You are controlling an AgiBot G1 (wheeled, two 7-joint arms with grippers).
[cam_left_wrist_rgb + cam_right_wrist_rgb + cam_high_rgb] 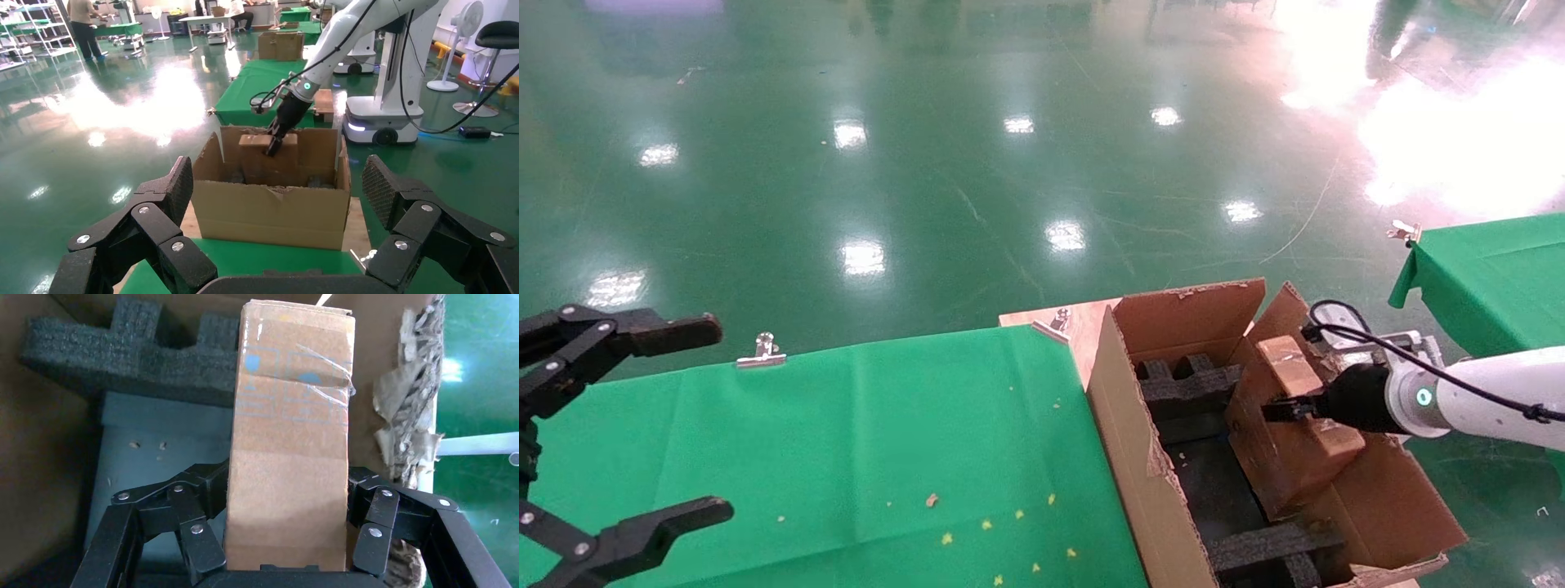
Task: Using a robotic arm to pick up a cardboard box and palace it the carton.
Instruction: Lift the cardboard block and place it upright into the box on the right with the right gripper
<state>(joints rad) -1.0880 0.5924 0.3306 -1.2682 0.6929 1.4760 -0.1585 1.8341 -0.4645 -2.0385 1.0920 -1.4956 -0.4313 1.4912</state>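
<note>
R gripper (1275, 408) holds cardboard box (1299, 416) inside the carton (1128, 425), fingers clamped on box sides.

Detail: robotic arm (1491, 392) reaches in from carton's right side, w/ black cable along it; in R wrist view the fingers (196, 533) press both long sides of the box (291, 435), taped seam and faint blue print showing. Box sits tilted inside carton's right half, near the inner flap, above black foam inserts (1185, 384); can't tell if it touches foam. Carton's near wall has a torn edge. L gripper (617, 425) parked well left of carton, over green cloth (846, 441), fingers spread wide, holding nothing. Silver clip (762, 351) on cloth's far edge, left of carton.
</note>
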